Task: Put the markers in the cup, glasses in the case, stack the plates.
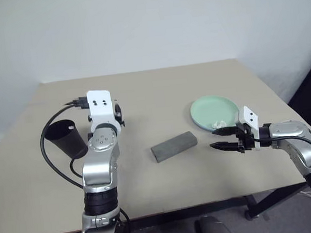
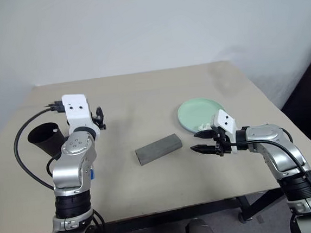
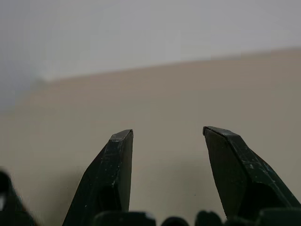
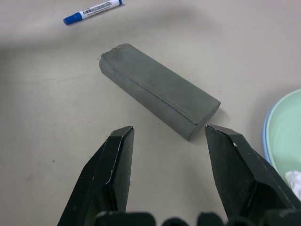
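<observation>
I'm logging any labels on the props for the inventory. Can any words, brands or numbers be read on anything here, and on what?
Marker: a printed label with dark lettering runs along its white barrel, too small to read.
Case: plain grey, no text.
Cup: plain black, no text.
Green plate: no text.
Nothing here can be quoted as legible.
</observation>
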You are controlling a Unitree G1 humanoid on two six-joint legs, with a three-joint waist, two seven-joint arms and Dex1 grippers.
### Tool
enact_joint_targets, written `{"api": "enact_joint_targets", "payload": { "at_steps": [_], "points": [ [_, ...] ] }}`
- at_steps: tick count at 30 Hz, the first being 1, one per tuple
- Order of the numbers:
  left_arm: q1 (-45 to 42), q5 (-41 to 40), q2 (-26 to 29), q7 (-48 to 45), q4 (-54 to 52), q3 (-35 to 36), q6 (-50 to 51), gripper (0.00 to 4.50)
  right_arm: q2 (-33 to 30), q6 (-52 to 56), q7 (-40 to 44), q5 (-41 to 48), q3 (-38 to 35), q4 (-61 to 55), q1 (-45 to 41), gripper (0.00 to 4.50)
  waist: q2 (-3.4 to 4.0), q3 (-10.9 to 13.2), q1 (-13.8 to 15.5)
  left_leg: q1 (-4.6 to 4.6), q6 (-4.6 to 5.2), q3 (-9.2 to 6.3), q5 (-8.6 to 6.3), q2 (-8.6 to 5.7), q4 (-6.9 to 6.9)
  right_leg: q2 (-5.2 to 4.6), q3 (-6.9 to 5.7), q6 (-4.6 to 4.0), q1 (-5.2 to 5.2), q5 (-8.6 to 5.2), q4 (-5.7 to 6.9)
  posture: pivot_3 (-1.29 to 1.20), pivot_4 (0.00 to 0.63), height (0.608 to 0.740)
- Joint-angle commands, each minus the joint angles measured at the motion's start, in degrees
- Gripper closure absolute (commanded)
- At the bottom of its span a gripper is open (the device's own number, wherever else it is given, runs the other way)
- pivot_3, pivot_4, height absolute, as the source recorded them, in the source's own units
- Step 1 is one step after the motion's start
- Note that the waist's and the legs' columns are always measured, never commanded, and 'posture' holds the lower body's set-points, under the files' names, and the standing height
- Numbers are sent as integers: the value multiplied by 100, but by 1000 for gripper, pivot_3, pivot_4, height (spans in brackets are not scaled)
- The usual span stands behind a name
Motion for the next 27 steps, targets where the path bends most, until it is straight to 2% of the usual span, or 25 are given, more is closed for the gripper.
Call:
{"api": "enact_joint_targets", "payload": {
  "at_steps": [1,5,9,22,27],
  "points": [
    [-83,115,-138,226,-571,202,1050,2034,-4,-122,52,-21,-57,-53,-155,1895,-1,1,1,0,0,0,0,0,2,0,0,0,1,0,0,0,0,740],
    [-153,549,-176,656,-559,184,2204,2034,25,-157,85,-37,3,32,-234,1895,-1,1,1,2,0,-1,0,-2,4,0,0,1,4,0,-1,0,0,740],
    [-202,706,-307,841,-496,411,2589,2034,35,-171,103,-50,27,79,-274,1895,-2,1,3,1,-1,-4,0,-1,3,0,-1,0,1,0,-1,0,0,740],
    [-218,507,-692,690,227,1322,2618,2034,68,-206,103,-64,33,160,-342,1895,-3,1,2,0,-3,-4,-1,-2,2,-2,-2,0,1,0,-3,0,0,740],
    [-254,412,-771,597,338,1468,2622,3580,79,-197,91,-73,19,142,-336,1895,-3,2,2,0,-3,-3,-1,-2,2,-2,-2,0,1,0,-3,0,0,740]
  ]
}}
